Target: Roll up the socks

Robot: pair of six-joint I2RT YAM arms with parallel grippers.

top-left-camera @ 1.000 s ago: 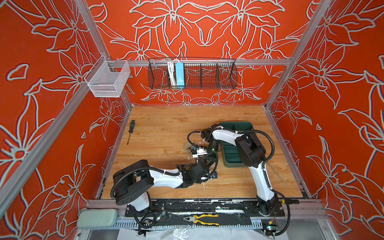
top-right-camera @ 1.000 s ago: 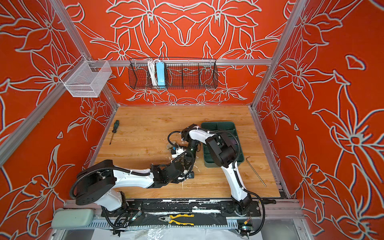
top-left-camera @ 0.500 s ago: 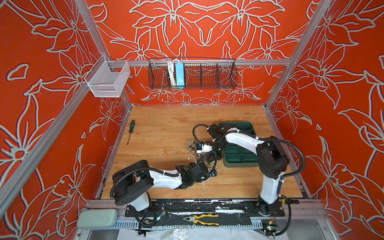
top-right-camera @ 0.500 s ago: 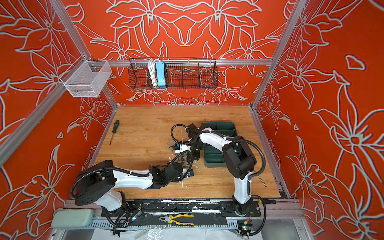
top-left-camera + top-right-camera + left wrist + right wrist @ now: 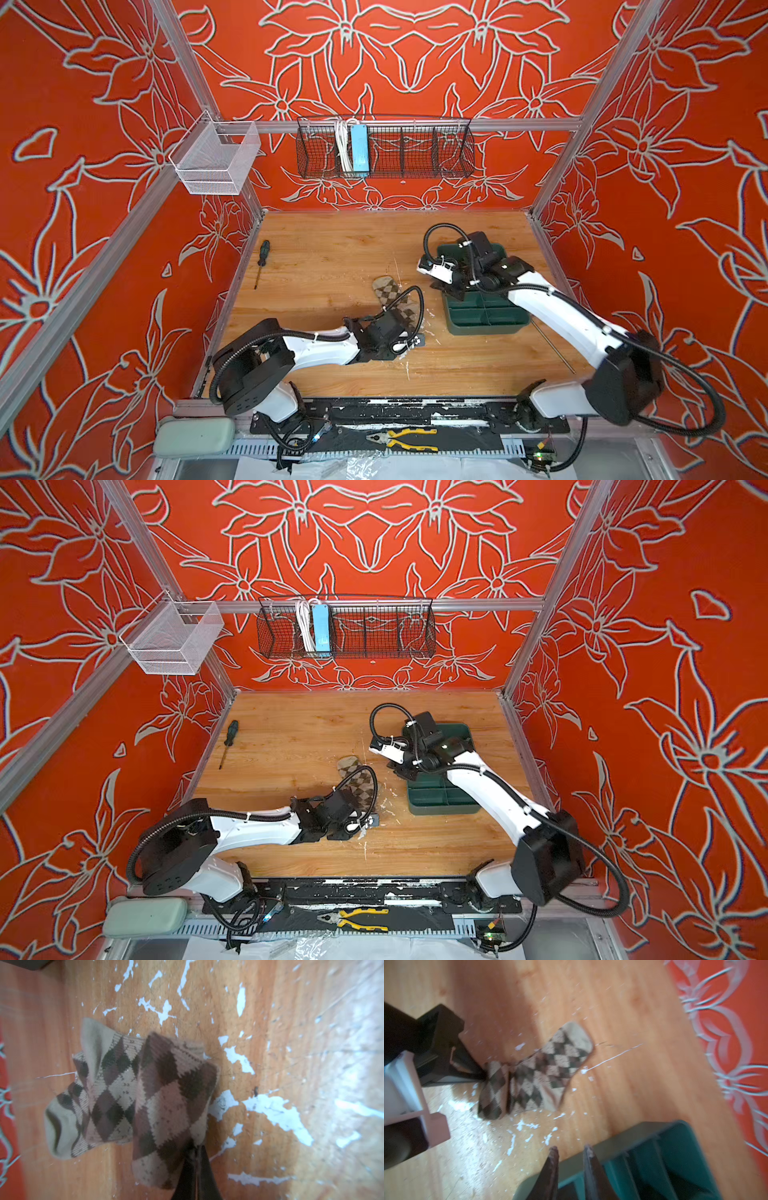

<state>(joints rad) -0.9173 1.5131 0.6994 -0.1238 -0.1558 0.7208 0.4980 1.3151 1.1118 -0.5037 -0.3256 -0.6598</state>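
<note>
A beige sock [image 5: 388, 289] with brown argyle diamonds lies on the wooden table near the middle, its near end folded over. It shows in both top views [image 5: 353, 771] and in both wrist views [image 5: 166, 1095] [image 5: 550, 1064]. My left gripper [image 5: 195, 1147] is shut on the edge of the folded end, low over the table [image 5: 405, 322]. My right gripper [image 5: 571, 1150] is to the right of the sock, above the left rim of the green tray [image 5: 486, 328]. Its jaws stand a little apart with nothing between them.
The green tray [image 5: 444, 810] has several compartments. A screwdriver [image 5: 262, 259] lies near the left wall and a thin metal rod [image 5: 552, 347] lies right of the tray. One wire basket hangs on the back rail and another on the left wall. White scuffs mark the wood around the sock.
My right gripper has let go, opened a little and pulled away from the sock to the right, over the tray's rim. My left gripper keeps its hold on the sock.
</note>
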